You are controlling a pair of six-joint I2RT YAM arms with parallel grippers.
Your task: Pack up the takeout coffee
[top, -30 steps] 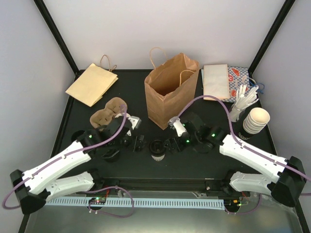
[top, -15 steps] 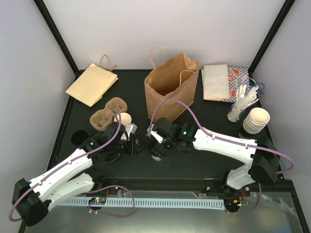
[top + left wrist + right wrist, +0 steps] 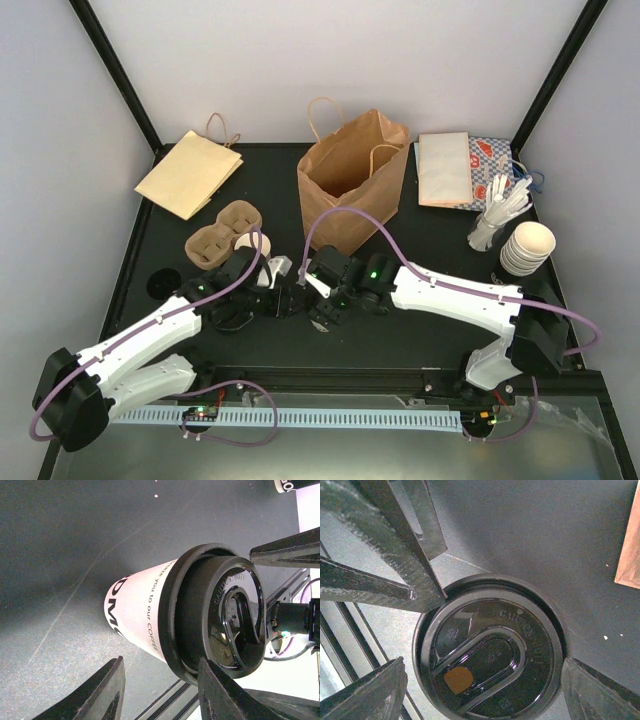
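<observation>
**Both grippers close in on the coffee cup**

The right gripper now hangs straight over the cup, which stands on the tabletop in front of the paper bag. In the right wrist view its fingers are spread, one on each side of the black lid. They are near the rim with no clear contact, so it is open and holds nothing.

The left gripper is half open and closing. In its own view the two fingers are apart, and the white cup with dark print sits just ahead of their tips, not clamped. Its dark fingers also show at the upper left of the right wrist view, reaching up to the lid's rim. Whether they touch it I cannot tell.

Against the frame a second ago, the big change is the right arm. Then it lay folded to the right with its gripper beside the cup. Now it stretches across the middle and its gripper covers the cup from above. Half a second ago it was already there. Since then it shifts only slightly, while the left gripper comes a little nearer from the left. The cup keeps its spot.

For the task this looks like the moment just before a grasp. The cup is lidded and upright but not lifted, and the open bag has yet to receive it. With two grippers crowding one cup, a knock could tip it.
</observation>
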